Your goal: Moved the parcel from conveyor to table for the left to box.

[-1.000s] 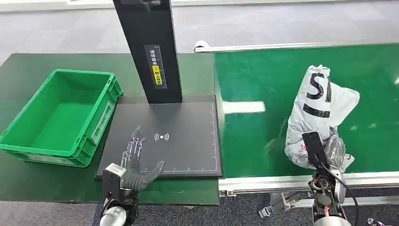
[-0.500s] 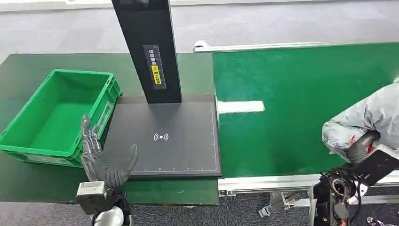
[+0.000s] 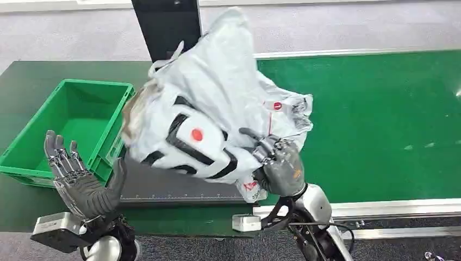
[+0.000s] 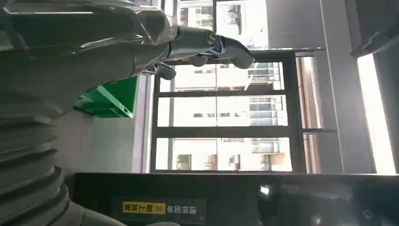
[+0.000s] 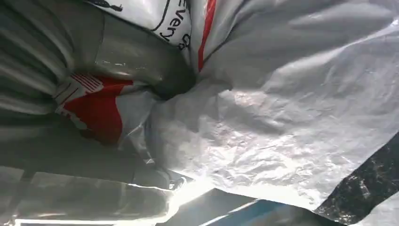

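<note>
**Parcel held aloft over the dark scanning pad**

Dark green covers the surface [image 3: 32,70] at the left, and a brighter green conveyor belt [image 3: 380,109] runs off to the right, edged by a pale metal rail. Over the black scanning pad [image 3: 179,187] with its white ruler ticks, the crumpled white plastic mailer parcel [image 3: 212,114] hangs in the air, clear of both belt and surface. Bold black lettering and a red dot mark its near face; the letters cannot be read whole. In the right wrist view, "Every" shows in black on the plastic [image 5: 282,141], beside a red patch. The right hand [image 3: 280,168] grips the parcel from below at its lower corner, fingers curled into the plastic. The left hand [image 3: 81,182] is raised, palm up, fingers spread and holding nothing, just in front of the empty green plastic crate [image 3: 70,125]. Behind the parcel rises a black post [image 3: 166,27]; the left wrist view shows its yellow label [image 4: 146,207] with Chinese characters, sideways but legible.
</note>
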Controlling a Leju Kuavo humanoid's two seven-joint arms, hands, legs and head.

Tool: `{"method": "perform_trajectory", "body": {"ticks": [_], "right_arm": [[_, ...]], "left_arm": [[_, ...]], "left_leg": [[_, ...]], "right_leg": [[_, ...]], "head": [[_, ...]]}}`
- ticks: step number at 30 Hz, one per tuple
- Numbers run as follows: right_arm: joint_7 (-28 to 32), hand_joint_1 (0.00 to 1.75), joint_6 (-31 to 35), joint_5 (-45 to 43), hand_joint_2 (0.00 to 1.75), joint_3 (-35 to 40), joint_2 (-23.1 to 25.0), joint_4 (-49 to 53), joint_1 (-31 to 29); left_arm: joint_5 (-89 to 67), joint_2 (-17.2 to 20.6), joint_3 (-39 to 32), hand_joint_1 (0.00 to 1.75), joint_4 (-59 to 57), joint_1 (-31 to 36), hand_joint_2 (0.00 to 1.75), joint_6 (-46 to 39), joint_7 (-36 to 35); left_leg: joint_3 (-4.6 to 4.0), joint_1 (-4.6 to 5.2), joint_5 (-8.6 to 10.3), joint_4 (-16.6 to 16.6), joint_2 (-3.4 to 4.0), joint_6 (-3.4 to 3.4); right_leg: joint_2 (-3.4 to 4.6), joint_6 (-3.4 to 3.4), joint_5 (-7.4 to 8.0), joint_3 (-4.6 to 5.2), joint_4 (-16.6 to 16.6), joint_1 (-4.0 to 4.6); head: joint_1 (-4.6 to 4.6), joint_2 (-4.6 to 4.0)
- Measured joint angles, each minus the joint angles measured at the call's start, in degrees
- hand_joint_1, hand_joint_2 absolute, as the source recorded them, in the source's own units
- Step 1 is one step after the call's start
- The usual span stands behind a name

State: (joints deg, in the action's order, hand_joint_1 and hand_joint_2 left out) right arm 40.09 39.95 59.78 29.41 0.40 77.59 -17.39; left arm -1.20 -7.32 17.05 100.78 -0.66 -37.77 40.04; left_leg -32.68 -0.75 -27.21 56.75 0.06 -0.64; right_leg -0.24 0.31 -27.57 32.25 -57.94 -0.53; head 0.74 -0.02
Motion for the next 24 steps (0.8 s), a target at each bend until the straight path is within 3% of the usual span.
{"method": "perform_trajectory", "body": {"ticks": [3, 6, 10, 13, 17, 19, 24], "right_arm": [[0.0, 1.75, 0.0, 5.4, 1.75, 2.6, -0.9, -2.7, -1.7], [-2.8, 1.75, -2.9, 8.0, 1.75, 5.6, -1.2, -15.1, -7.8], [-11.5, 1.75, -20.1, 10.3, 1.75, 11.9, -0.8, -31.2, -15.7], [-17.8, 1.75, -26.2, 11.1, 1.75, 15.4, 0.8, -38.3, -20.5], [-22.2, 1.75, -24.0, 11.1, 1.75, 17.6, 2.5, -43.1, -23.9], [-22.2, 1.75, -19.7, 10.6, 1.75, 18.0, 2.8, -43.9, -24.2], [-14.7, 1.75, -5.2, 5.3, 1.75, 18.5, 2.9, -44.9, -24.3]], "left_arm": [[0.0, 0.1, 0.0, 0.00, 0.3, -0.3, 1.75, 0.2, 0.0], [0.2, 0.1, 0.0, 0.00, 0.4, -0.3, 1.75, 0.9, 0.0], [0.3, 0.1, 0.0, 0.00, 0.3, -0.4, 1.75, 1.4, 0.0], [-0.2, 0.1, 0.0, 0.00, 0.1, -0.5, 1.75, 1.4, 0.0], [-0.7, 0.1, -0.1, 0.00, 0.0, -1.6, 1.75, 1.3, 0.0], [-0.6, 0.1, -0.1, 0.00, 0.0, -2.3, 1.75, 1.8, 0.0], [-0.4, 0.0, -0.2, 0.00, -0.2, -2.7, 1.75, 4.9, 0.0]], "left_leg": [[0.01, 0.00, -0.01, 0.0, 0.01, 0.00], [0.11, -0.01, 0.02, 0.0, 0.08, 0.01], [0.09, -0.02, 0.16, 0.0, 0.02, 0.03], [0.13, -0.02, 0.16, 0.0, 0.05, 0.02], [0.12, -0.02, 0.15, 0.0, 0.04, 0.03], [0.10, -0.01, 0.15, 0.0, 0.04, 0.03], [0.08, -0.01, 0.15, 0.0, 0.03, 0.03]], "right_leg": [[0.01, 0.00, 0.01, -0.01, 0.0, 0.00], [0.06, -0.02, 0.06, -0.07, 0.0, 0.01], [0.00, -0.01, 0.12, -0.08, 0.0, 0.02], [0.04, -0.02, 0.12, -0.06, 0.0, 0.02], [0.03, -0.01, 0.10, -0.06, 0.0, 0.02], [0.03, -0.01, 0.10, -0.06, 0.0, 0.01], [0.04, 0.00, 0.11, -0.02, 0.0, 0.01]], "head": [[-0.02, 0.02], [-0.04, 0.00], [0.00, 0.00], [0.00, 0.00], [0.00, 0.02], [0.02, 0.02], [-0.02, 0.02]]}}
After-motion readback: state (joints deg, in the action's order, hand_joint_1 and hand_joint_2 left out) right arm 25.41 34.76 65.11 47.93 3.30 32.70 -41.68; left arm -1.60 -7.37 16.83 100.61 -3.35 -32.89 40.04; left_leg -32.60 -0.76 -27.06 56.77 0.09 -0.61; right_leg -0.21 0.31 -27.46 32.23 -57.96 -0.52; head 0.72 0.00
